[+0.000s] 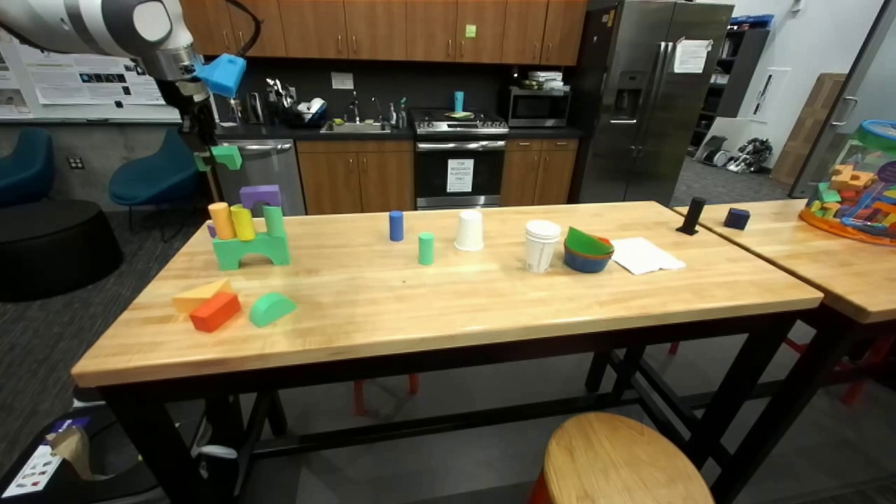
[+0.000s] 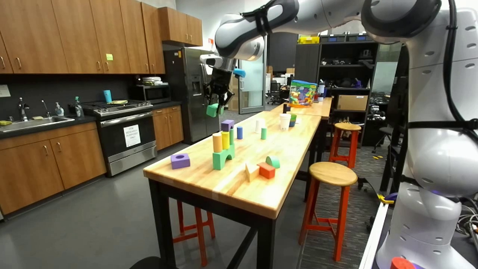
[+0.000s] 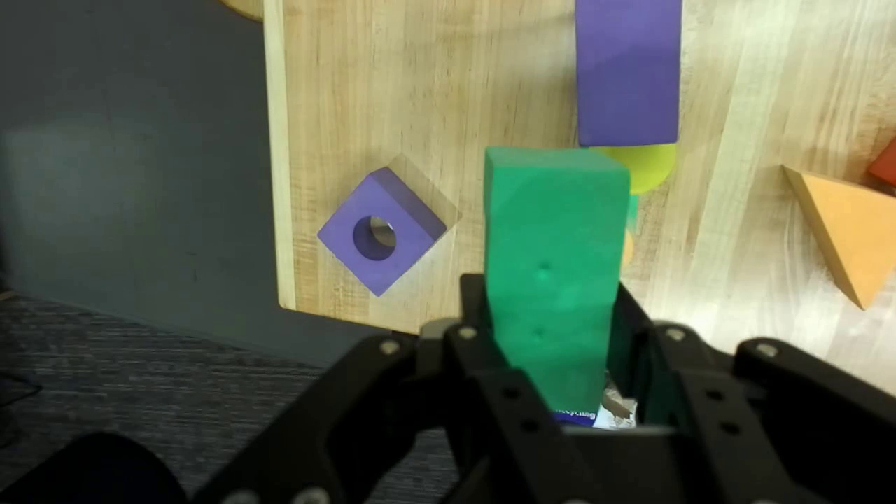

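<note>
Jaws hanging above the counter [image 1: 434,301] and its green arch [image 1: 252,243] firmly grip a green block [image 3: 556,266], not yet set down; a purple bridge [image 1: 260,190] already tops a yellow cylinder [image 1: 243,224] and green cylinder [image 1: 274,221], leaving the orange cylinder [image 1: 222,222] uncovered.

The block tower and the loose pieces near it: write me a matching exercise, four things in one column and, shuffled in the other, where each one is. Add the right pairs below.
Things
1. Green block, largest in the wrist view
2. Purple arch
3. Yellow cylinder
4. Purple block with a round hole

Places
A. Standing on a green arch
B. On the table, off by itself
C. Gripped between the jaws
D. Highest piece of the tower

Right pairs: 1-C, 2-D, 3-A, 4-B
</note>
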You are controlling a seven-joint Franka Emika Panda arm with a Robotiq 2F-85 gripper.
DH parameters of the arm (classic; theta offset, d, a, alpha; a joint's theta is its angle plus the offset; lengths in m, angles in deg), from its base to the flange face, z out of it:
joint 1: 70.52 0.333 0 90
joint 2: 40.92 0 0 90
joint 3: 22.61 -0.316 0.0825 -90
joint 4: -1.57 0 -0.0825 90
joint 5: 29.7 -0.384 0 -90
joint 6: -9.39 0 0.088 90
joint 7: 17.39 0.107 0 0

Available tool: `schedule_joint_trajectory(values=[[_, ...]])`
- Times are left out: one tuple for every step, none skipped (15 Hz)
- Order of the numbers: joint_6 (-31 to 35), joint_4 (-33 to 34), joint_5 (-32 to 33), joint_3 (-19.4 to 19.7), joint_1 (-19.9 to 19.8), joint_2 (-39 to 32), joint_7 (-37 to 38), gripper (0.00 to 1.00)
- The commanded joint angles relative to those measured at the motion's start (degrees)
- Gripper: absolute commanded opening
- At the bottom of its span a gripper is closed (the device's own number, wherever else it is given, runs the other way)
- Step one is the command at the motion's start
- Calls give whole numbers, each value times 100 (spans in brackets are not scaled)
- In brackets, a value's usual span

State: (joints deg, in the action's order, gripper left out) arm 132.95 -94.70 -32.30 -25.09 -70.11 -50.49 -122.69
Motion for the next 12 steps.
schedule_joint_trajectory(values=[[-18,17,11,-41,-36,-4,10,40],[-18,18,11,-41,-37,-4,10,40],[-18,18,11,-41,-37,-4,10,40],[-18,18,11,-41,-37,-4,11,40],[-17,18,11,-41,-37,-4,11,40],[-17,18,11,-41,-37,-4,11,40],[-17,18,11,-41,-37,-4,11,40],[-17,18,11,-41,-37,-4,11,40],[-17,18,11,-41,-37,-4,12,40],[-17,18,11,-41,-37,-4,12,40],[-17,18,11,-41,-37,-4,12,15],[12,-2,-19,-63,-33,-18,-70,15]])
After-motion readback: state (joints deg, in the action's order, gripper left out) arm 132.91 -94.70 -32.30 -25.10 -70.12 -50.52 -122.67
